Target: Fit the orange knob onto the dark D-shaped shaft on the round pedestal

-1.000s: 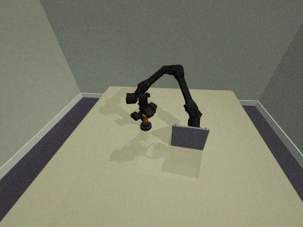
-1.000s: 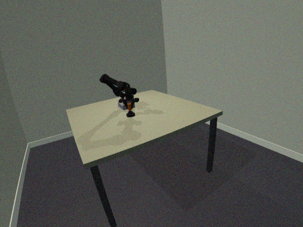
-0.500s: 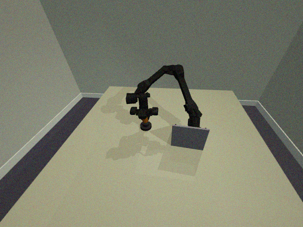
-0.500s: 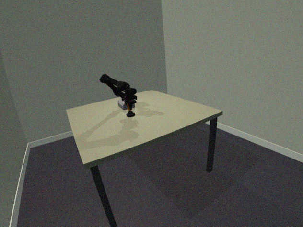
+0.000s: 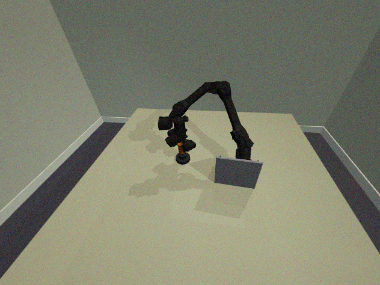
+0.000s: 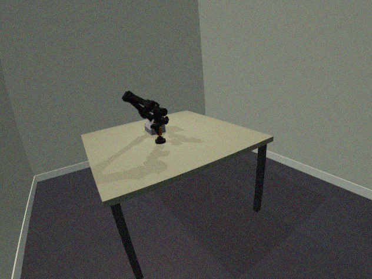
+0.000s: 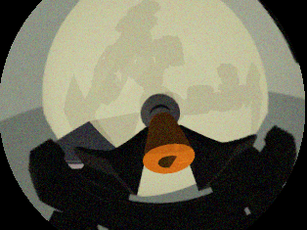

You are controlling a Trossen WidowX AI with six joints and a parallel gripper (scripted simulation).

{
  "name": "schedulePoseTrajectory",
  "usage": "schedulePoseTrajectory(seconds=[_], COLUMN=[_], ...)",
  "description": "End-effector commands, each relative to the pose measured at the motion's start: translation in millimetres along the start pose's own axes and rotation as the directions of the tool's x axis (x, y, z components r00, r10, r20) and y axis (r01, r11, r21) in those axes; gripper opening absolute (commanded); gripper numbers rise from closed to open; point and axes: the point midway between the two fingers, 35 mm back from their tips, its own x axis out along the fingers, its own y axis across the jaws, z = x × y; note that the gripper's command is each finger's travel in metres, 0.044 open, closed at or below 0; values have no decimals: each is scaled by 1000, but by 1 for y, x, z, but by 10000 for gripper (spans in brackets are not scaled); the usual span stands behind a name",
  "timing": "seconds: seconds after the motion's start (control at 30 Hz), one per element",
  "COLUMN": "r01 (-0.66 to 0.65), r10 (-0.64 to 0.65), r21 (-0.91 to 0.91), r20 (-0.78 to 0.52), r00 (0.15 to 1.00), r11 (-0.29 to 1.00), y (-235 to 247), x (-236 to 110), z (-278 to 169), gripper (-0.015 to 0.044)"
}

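The orange knob point(image 5: 180, 147) point(image 6: 160, 131) point(image 7: 166, 141) stands upright over the round dark pedestal point(image 5: 183, 159) point(image 6: 160, 140) point(image 7: 159, 106), its lower end at the pedestal's middle. My gripper point(image 5: 180, 145) point(image 6: 159, 126) point(image 7: 163, 129) is shut on the knob's upper part, right above the pedestal. In the wrist view I look down the knob's top face, which shows a dark D-shaped hole. The shaft itself is hidden by the knob. I cannot tell how far the knob sits down on it.
A grey upright panel point(image 5: 237, 172) point(image 6: 149, 126) stands in front of the arm's base, right of the pedestal. The beige table point(image 5: 127, 234) point(image 6: 217, 136) has edges all round, with the floor below.
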Motion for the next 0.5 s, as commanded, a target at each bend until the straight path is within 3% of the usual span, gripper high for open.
schedulePoseTrajectory(seconds=[0.0,0.13,0.47], r01=[1,1,1], r10=[-2,-1,-1], r21=[672,813,819], r20=[0,0,0], r00=[1000,1000,1000], r11=[740,583,574], y=[2,5,6], x=[-3,-1,1], z=[-1,-1,1], gripper=[0,0,0])
